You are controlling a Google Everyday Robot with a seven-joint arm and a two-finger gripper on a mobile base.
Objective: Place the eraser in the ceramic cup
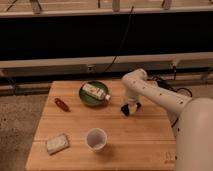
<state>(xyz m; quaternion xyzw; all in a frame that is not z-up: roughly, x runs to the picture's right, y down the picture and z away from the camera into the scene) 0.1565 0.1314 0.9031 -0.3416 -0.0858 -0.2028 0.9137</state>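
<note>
Tool [129, 109] low over the table [145, 136], right of the green plate [85, 99], grip state unclear

Robot arm [150, 92] in smooth white shells, built of rounded, tube-like segments joined at bulging elbows. A few small dark marks dot the long segment. It grows from a bulky white body [197, 135] at four o'clock in the view. Its tip carries a small dark gripper [129, 109], low over the wooden table [140, 137], at four o'clock from the green plate [81, 95].
</note>
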